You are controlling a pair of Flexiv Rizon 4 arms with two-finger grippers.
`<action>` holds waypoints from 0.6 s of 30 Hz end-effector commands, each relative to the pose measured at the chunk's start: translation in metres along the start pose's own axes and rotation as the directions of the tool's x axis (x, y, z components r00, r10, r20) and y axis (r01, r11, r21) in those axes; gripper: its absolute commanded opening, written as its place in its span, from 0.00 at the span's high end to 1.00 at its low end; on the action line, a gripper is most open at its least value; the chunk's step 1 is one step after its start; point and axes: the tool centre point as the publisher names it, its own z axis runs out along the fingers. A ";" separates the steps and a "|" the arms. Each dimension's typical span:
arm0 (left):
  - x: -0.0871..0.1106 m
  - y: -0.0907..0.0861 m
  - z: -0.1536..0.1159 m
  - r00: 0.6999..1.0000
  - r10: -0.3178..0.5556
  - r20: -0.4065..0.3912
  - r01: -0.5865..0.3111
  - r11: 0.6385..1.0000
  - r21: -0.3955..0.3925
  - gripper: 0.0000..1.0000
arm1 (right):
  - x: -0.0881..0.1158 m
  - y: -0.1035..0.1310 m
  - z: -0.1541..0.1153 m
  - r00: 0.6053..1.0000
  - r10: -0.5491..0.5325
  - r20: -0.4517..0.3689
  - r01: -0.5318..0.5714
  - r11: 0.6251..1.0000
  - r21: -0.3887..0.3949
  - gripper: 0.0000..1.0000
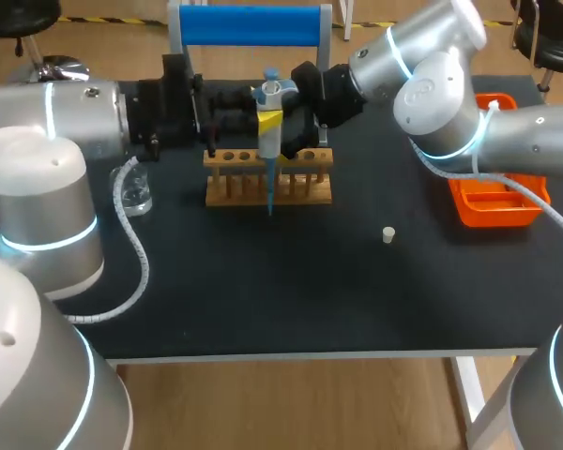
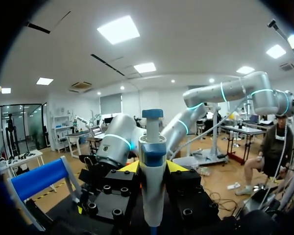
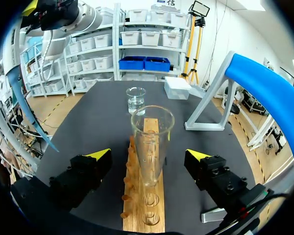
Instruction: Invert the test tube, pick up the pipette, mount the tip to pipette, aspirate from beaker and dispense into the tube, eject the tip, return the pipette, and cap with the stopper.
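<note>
My left end effector (image 2: 153,169) clamps white-and-blue pipette (image 1: 268,141) upright, likely for dispensing; right end effector (image 3: 148,155) wide, bracketing clear test tube (image 3: 152,137).

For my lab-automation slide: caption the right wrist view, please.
Right gripper open either side of a test tube standing in the wooden rack, beaker ahead.

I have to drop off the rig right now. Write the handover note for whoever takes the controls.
Left gripper: shut on the pipette, held upright beside the rack.
Right gripper: open, fingers either side of the test tube, not touching.
Things: test tube upright, mouth up, in the rack; beaker with liquid past the rack's end; stopper loose on the table.
Done: pipette picked up, blue tip mounted.
Unclear: whether it has aspirated.
Left: dispense, eject tip, return pipette, cap.
</note>
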 end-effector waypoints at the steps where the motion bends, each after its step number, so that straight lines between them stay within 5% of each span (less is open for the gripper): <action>1: -0.004 0.001 0.001 1.000 -0.003 -0.016 0.003 1.000 -0.010 1.00 | 0.000 0.000 -0.001 1.000 0.000 -0.001 0.000 1.000 0.001 0.00; 18: -0.006 0.003 -0.008 1.000 -0.009 0.026 0.009 1.000 -0.009 1.00 | 0.000 0.000 -0.001 1.000 0.000 -0.001 0.000 1.000 0.001 0.00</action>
